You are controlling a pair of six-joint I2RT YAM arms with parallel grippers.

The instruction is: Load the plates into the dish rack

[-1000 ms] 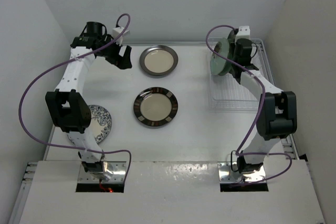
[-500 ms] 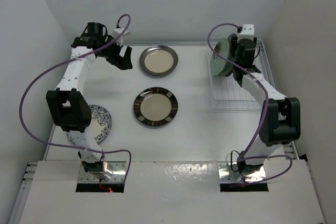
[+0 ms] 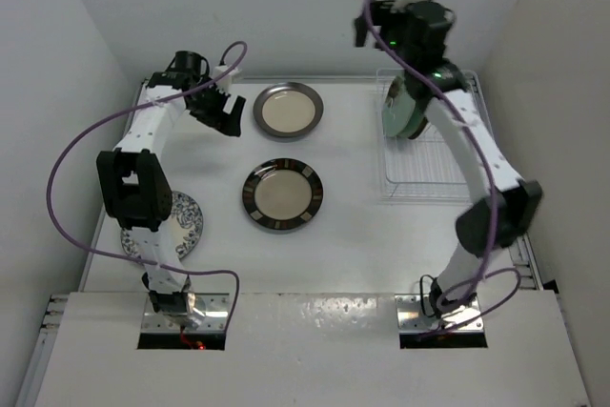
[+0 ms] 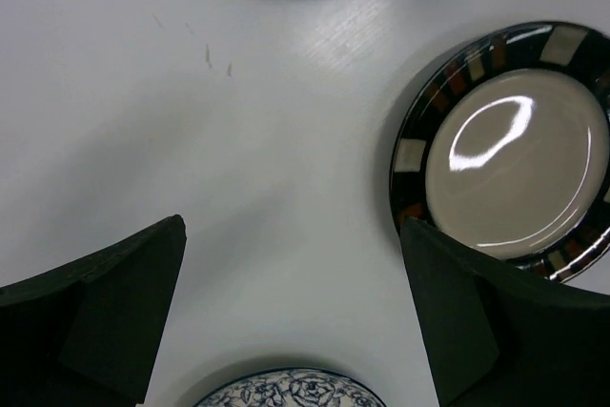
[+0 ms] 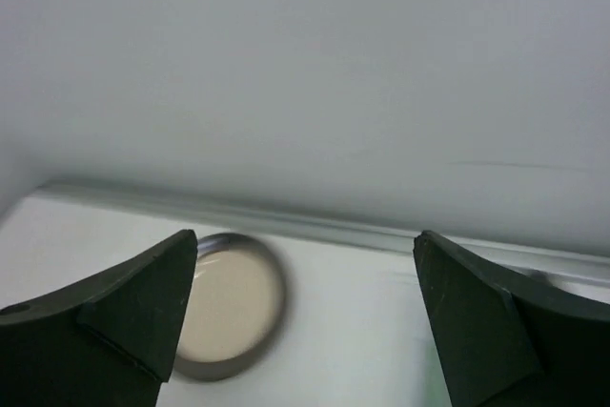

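A mint-green plate (image 3: 400, 113) stands on edge at the far left end of the dish rack (image 3: 434, 173). My right gripper (image 3: 372, 30) (image 5: 305, 316) is open and empty, raised high above that plate. A cream plate with a dark grey rim (image 3: 288, 110) (image 5: 227, 304) lies flat at the back. The cream plate with a brown patterned rim (image 3: 282, 195) (image 4: 510, 145) lies mid-table. Partly under the left arm lies a white-blue floral plate (image 3: 183, 223) (image 4: 295, 391). My left gripper (image 3: 224, 116) (image 4: 291, 316) hovers open, left of the grey-rimmed plate, holding nothing.
White walls close in at the back and both sides. The rack sits against the right wall, its near tines free. A raised lip (image 5: 315, 226) runs along the table's far edge. Purple cables loop off both arms.
My right gripper opened, let go of the mint-green plate in the rack, and rose up and back. The left gripper moved slightly lower.
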